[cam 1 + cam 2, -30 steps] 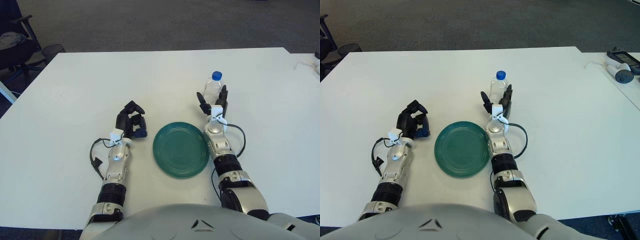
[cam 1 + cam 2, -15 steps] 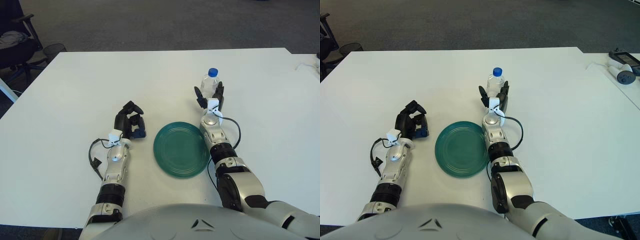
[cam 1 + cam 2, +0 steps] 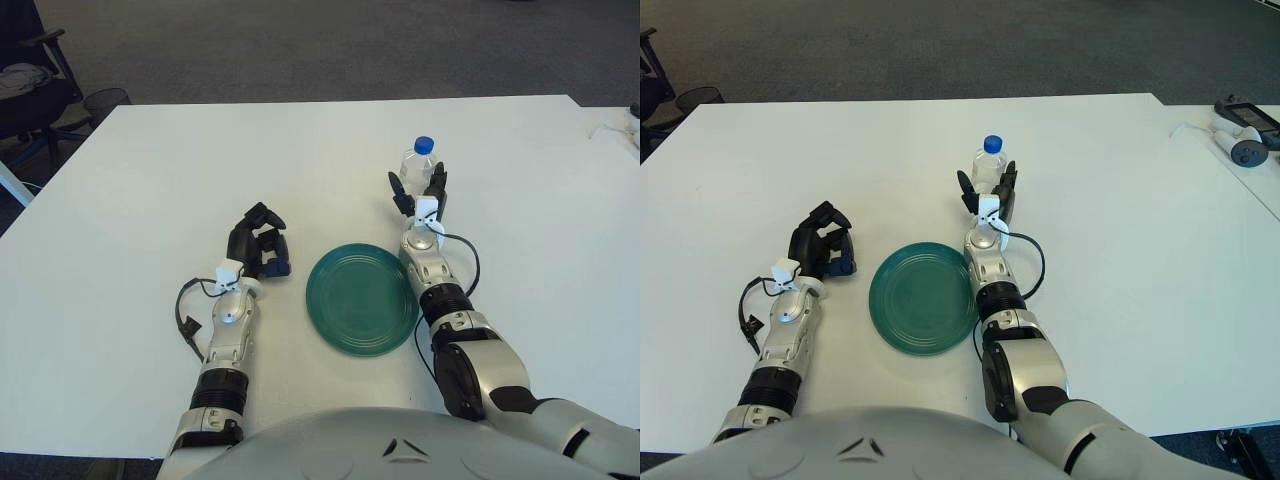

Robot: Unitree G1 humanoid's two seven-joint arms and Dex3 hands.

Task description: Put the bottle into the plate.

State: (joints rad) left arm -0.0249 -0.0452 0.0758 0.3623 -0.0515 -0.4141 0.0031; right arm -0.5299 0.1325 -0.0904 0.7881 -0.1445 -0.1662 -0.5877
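Clear bottle with a blue cap, upright on the white table, just beyond the right hand and past the far right rim of the green plate. Not on the plate. Right hand's dark fingers spread to either side of the bottle's lower body, framing it; contact with the bottle not clear enough to call, no firm grip visible. Right forearm stretched along the plate's right edge, almost brushing the rim.

Left hand to the left of the plate, fingers curled in on themselves and clenched, holding nothing, a short strip of bare tabletop between it and the plate's left rim.

Plenty of bare white surface far of the bottle up to the table's far edge, likewise out to the right and across the whole left half. Plate near the near edge, centred between the two arms. Dark carpet beyond the far edge.

Seen in both eye views, only partly in the right: office chair off the far left corner of the table. Seen in both eye views, only partly in the left: a second white surface across a narrow gap at the far right, carrying a small grey and white device with a cable.
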